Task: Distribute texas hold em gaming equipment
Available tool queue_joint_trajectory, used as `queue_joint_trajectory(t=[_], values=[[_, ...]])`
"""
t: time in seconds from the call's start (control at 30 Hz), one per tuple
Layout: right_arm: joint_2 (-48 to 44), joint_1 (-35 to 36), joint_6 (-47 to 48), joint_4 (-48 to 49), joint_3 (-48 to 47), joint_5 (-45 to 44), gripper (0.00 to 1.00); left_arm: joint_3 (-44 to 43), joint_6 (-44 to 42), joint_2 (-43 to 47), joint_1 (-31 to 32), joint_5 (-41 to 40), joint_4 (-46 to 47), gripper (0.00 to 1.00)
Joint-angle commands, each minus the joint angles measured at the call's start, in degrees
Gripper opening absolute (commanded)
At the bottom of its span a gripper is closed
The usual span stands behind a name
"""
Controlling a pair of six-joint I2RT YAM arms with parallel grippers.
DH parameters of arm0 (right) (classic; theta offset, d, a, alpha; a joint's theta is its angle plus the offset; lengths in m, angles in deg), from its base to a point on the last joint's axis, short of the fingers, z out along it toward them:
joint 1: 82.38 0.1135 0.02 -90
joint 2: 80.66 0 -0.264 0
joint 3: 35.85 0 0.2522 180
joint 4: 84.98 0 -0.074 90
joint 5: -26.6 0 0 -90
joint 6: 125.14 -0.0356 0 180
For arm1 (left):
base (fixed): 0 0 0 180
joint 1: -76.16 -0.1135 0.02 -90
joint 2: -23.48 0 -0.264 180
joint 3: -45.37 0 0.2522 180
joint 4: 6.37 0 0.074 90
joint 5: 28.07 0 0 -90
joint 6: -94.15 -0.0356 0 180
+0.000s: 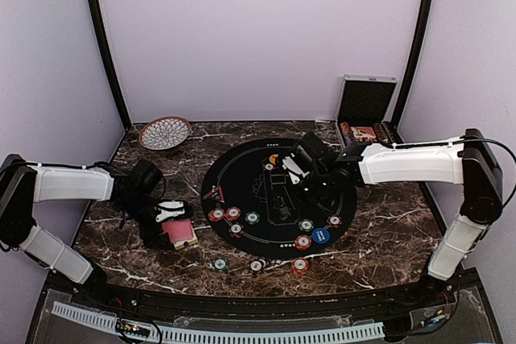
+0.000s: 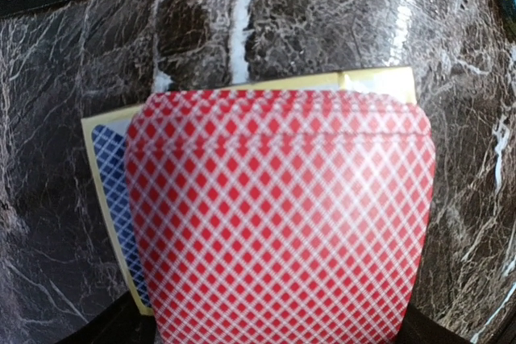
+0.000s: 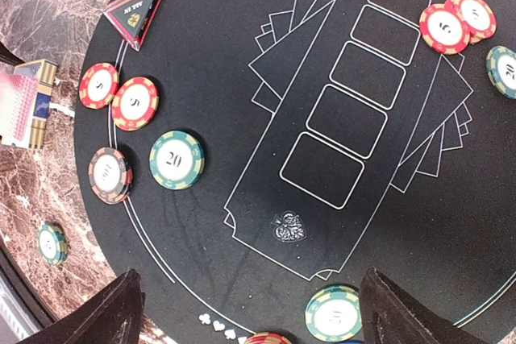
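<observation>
Top view: a dark veined marble desk carries a round black mat. Round poker chips in red, green and blue lie flat on the mat, and three more lie on the stone near the front edge. A patterned bowl sits at the far left. At the far right an open silver case holds something reddish, too small to name. The left tool sits at the red-backed cards, left of the mat.

Left wrist: a red diamond-lattice card back fills the view, lying over a yellow-edged box with a blue pattern. I cannot tell the card's long axis, but the tool does not grip it yet.

Right wrist: the right tool gapes wide above the mat's five printed rectangles, with nothing between its fingers. A red triangular marker lies at the mat's rim.
</observation>
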Motion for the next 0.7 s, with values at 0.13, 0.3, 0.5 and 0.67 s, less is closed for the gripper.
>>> queue_joint_trajectory(t=[0.13,0.3,0.5,0.67], values=[[-1.7,0.7,-0.4,1.4,0.2,0.7,0.93,2.1,0.5,1.3,0.3,-0.4,1.1,0.77],[-1.7,0.8,-0.5,1.5,0.2,0.8,0.91,2.4,0.5,1.8,0.3,-0.5,1.1,0.7],[-1.6,0.8,-0.7,1.8,0.2,0.8,0.9,2.5,0.7,2.5,0.3,-0.3,0.9,0.58],[-1.5,0.8,-0.7,2.1,0.2,2.1,0.88,2.5,0.8,3.4,0.3,-0.4,1.2,0.37]])
